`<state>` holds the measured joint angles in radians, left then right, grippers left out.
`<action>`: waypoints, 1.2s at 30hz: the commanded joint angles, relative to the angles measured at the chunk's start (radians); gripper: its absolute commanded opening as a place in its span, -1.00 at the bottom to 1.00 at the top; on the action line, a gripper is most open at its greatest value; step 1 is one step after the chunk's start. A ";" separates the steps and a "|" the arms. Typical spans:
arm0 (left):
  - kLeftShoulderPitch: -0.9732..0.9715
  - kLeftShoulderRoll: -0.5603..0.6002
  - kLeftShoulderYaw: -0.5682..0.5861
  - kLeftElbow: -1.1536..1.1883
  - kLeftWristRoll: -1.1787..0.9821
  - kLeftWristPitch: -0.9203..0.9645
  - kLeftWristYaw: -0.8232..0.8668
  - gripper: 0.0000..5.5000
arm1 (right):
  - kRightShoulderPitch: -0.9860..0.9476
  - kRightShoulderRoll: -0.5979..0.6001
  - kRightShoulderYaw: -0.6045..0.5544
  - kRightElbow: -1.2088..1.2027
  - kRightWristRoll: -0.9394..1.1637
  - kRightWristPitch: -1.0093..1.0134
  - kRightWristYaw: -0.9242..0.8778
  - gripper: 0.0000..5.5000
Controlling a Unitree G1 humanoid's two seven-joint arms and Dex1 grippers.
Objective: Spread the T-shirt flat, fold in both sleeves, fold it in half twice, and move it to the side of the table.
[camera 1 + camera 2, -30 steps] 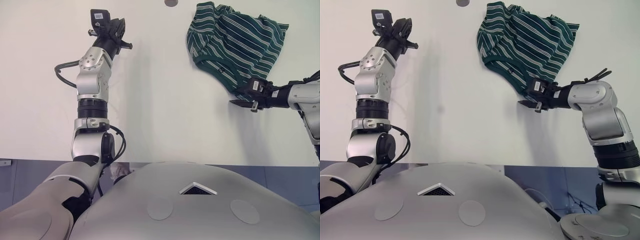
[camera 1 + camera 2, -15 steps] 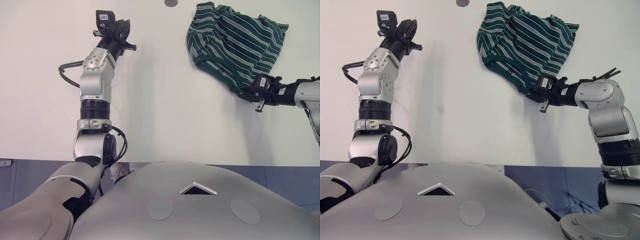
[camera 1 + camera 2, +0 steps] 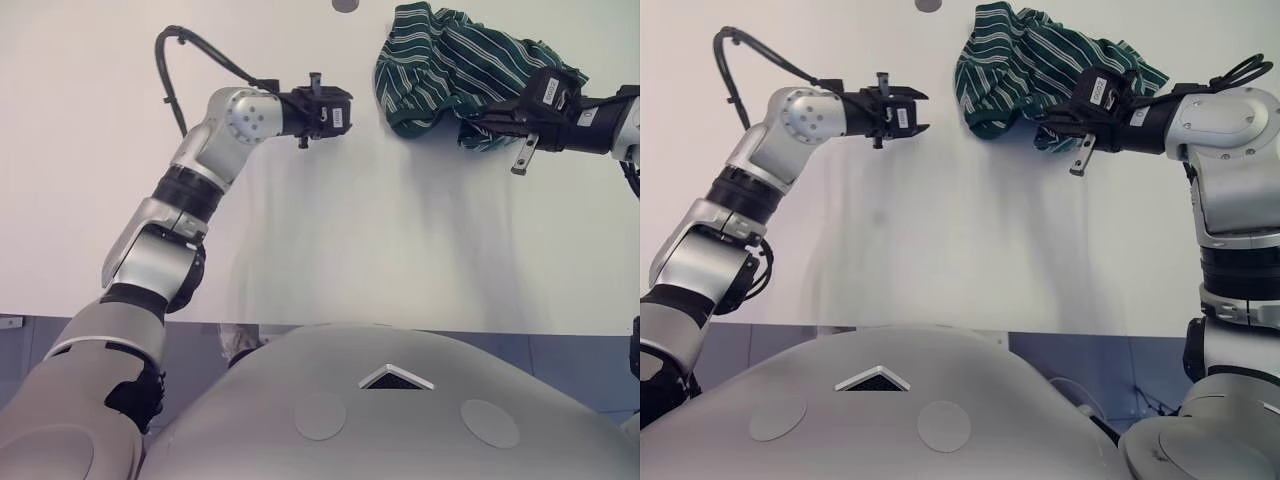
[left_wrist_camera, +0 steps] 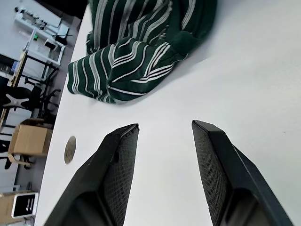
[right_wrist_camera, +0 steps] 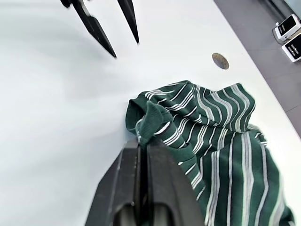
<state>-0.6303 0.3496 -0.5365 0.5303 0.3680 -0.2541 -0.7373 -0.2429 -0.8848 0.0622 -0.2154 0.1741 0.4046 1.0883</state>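
Observation:
The green white-striped T-shirt [image 3: 440,50] lies bunched up on the white table [image 3: 330,230], far right of centre. My right gripper [image 3: 478,117] is shut on a fold of its near edge, held over the cloth. The right wrist view shows that pinch, with the fabric rising from the tips of my right gripper [image 5: 141,143]. My left gripper [image 3: 346,106] hangs open just left of the T-shirt [image 4: 136,61], apart from it. Nothing is between the two fingers of my left gripper [image 4: 164,126]; its fingers [image 5: 99,28] also show in the right wrist view.
A small round grey disc [image 3: 343,4] is set into the table at the far edge, left of the shirt. Bare white tabletop stretches to the near edge [image 3: 320,322]. Off the far side stand chairs and a cardboard box [image 4: 30,139].
My left arm has swung from the far left across to just beside the shirt. My right gripper has carried the shirt's near edge up and away, bunching the cloth.

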 commanded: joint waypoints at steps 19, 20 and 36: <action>-0.153 -0.130 -0.170 0.349 0.278 -0.158 0.186 -0.26 | 0.051 -0.141 -0.081 -0.212 0.196 0.135 0.127 -1.00; -0.153 -0.130 -0.168 0.353 0.275 -0.162 0.182 -0.26 | 0.051 -0.142 -0.081 -0.212 0.198 0.135 0.126 -1.00; -0.399 -0.053 0.260 0.421 -0.253 0.056 -0.211 -1.00 | -0.206 -0.094 -0.076 0.089 0.098 0.009 0.035 -1.00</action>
<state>-0.8318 0.2292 -0.4029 0.9014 0.2193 -0.2803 -0.8874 -0.2386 -0.9937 -0.0221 -0.2896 0.3449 0.4817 1.1564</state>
